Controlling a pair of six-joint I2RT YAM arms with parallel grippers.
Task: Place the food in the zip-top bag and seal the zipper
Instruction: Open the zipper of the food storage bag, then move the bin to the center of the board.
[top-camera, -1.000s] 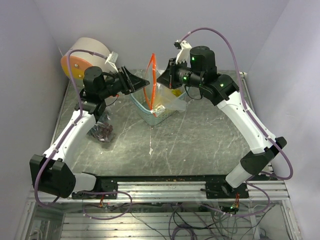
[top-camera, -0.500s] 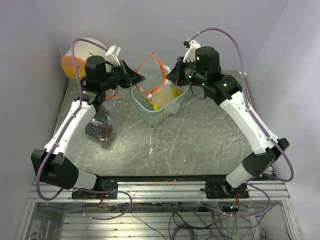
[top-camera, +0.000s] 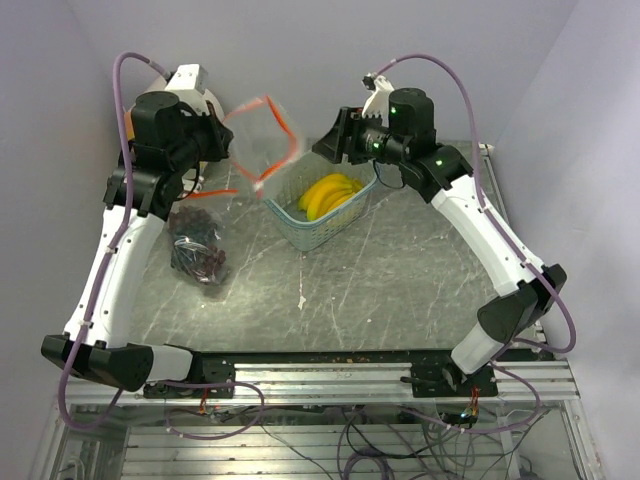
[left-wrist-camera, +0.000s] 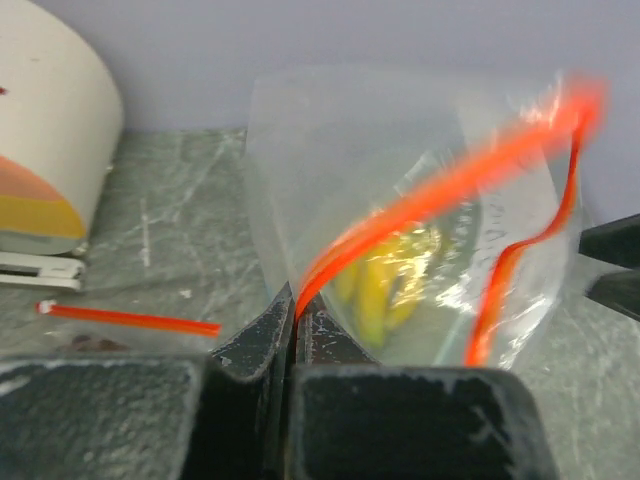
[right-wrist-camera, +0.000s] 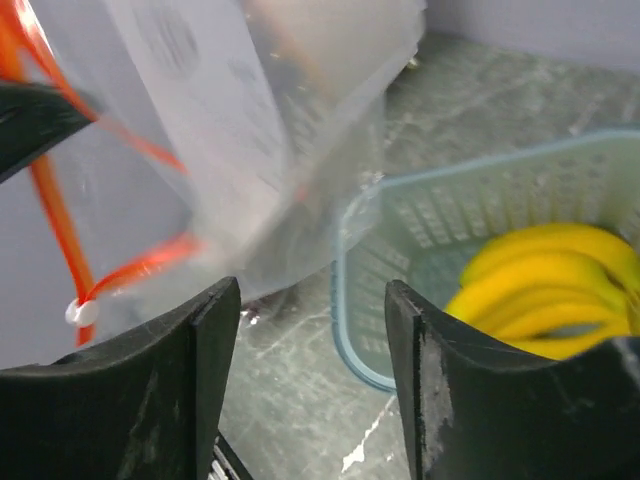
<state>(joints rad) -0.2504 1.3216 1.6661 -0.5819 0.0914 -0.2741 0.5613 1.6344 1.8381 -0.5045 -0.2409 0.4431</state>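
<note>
Pale lilac walls close in a grey marbled bench (top-camera: 400, 270) with the two arms reaching over its far half.

The left arm has swung up and back toward its own side. The left claw (left-wrist-camera: 293, 320), which stood open a second ago, is now pinched tight on the rim of the bag (top-camera: 262, 140) beside its red zipper. The right claw (right-wrist-camera: 310, 300), clamped on the other side of the bag until a moment ago, has let go: its jaws stand apart with nothing between them. It hangs just short of the bag.

So the bag has come off the basket (top-camera: 310, 240), where it was draped a second ago. It now hangs in the air, left of the basket, from one claw only. It is blurred, apparently mid-swing, and looks empty. The yellow seen through it in the left wrist view seems to be the fruit lying behind it.

The bananas (top-camera: 328, 192) lie uncovered in the basket. The dark grapes (top-camera: 198, 250) sit on the bench under the left arm, well apart from the bag. The red zipper of the grapes' own clear bag lies near a white-and-orange drum (left-wrist-camera: 50, 150).

I judge that only the grapes are packed so far. With the bag held by one side, its mouth may sag shut. The freed right claw could either re-grip the mouth or fetch the bananas.
</note>
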